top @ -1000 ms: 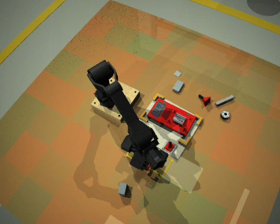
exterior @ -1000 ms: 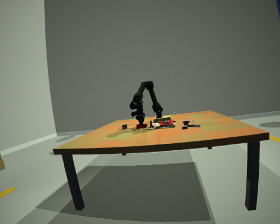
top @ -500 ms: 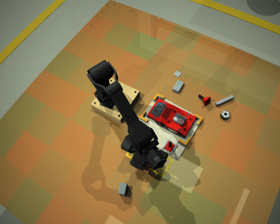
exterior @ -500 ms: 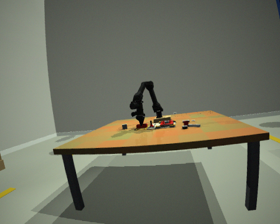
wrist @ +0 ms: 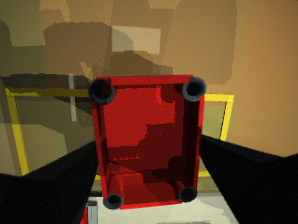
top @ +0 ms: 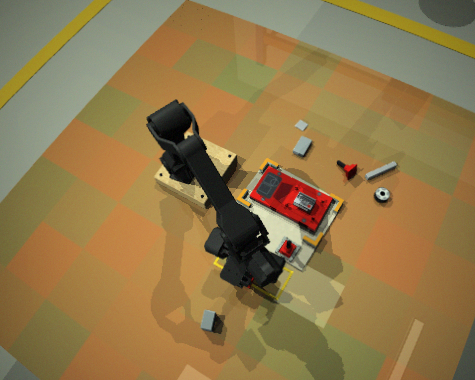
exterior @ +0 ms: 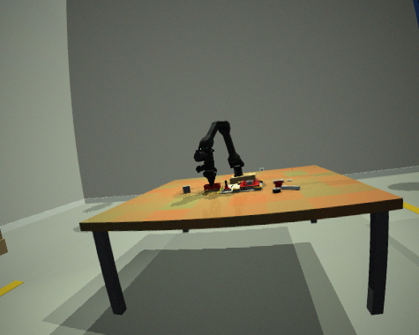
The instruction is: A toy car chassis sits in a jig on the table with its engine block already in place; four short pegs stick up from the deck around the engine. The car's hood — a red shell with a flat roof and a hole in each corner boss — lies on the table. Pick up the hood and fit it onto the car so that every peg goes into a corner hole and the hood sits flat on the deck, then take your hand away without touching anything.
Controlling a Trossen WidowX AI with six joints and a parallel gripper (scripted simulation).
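Observation:
The hood is a red shell with a dark-rimmed hole at each corner. My gripper is shut on it, with one black finger against each long side. It is over the yellow outline; I cannot tell whether it touches the table. In the top view the arm hides nearly all of it. The red chassis sits in the jig between orange corner brackets, with the grey engine block on its deck. The pegs are too small to make out clearly.
A red piece with a black post stands on the jig board, between hood and chassis. A grey block lies beyond the gripper. Another grey block, a red-and-black piece, a grey bar and a wheel lie past the jig.

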